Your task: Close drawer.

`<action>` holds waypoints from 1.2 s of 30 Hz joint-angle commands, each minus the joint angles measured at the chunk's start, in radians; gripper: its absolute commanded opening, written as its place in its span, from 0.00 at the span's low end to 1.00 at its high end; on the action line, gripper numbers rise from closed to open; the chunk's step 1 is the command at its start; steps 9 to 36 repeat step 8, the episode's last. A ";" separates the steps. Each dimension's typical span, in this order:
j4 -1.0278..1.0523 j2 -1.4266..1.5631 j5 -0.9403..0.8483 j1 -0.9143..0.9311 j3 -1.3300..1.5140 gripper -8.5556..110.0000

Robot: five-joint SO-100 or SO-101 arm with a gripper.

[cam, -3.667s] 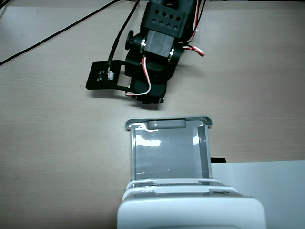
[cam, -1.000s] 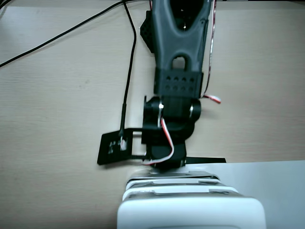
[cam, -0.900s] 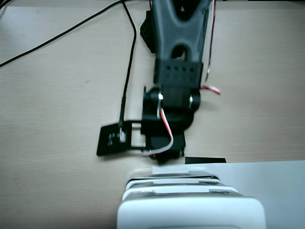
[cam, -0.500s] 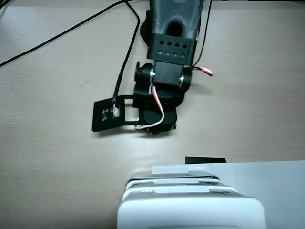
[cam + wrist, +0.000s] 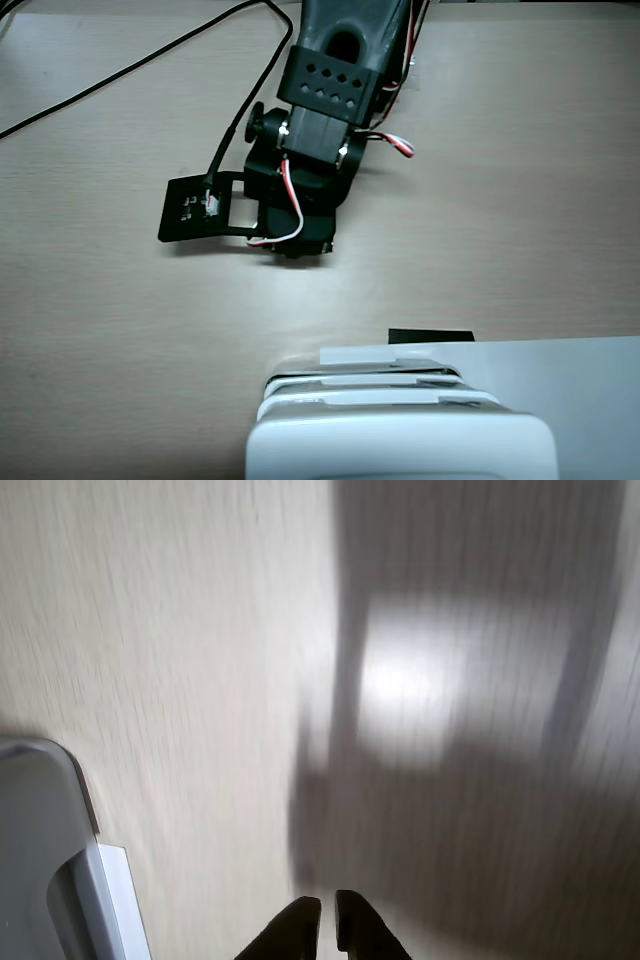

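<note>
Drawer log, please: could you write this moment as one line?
drawer: protruding from cabinet | jaws: nearly shut, empty, apart from drawer | arm: over table

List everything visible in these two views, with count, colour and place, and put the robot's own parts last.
Table: one, pale wood grain, fills both views.
Cabinet: one, white, rounded, bottom centre of the fixed view; its corner shows bottom left in the wrist view.
Drawer: pale front edges stick out slightly past the cabinet's top side in the fixed view; count unclear.
Flat sheet: one, white-grey, right of the cabinet.
Black patch: one, small, at the sheet's edge.
Cable: one, black, top left.
Arm: one, black, top centre.
Gripper: one, black, fingertips nearly together, over bare table.
</note>
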 commanded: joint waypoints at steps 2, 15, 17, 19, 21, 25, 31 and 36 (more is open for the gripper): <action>0.002 0.025 0.006 0.000 -0.012 0.07; 0.002 0.026 0.008 -0.005 -0.015 0.07; 0.002 0.026 0.008 -0.005 -0.015 0.07; 0.002 0.026 0.008 -0.005 -0.015 0.07; 0.002 0.026 0.008 -0.005 -0.015 0.07; 0.002 0.026 0.008 -0.005 -0.015 0.07; 0.002 0.026 0.008 -0.005 -0.015 0.07; 0.002 0.026 0.008 -0.005 -0.015 0.07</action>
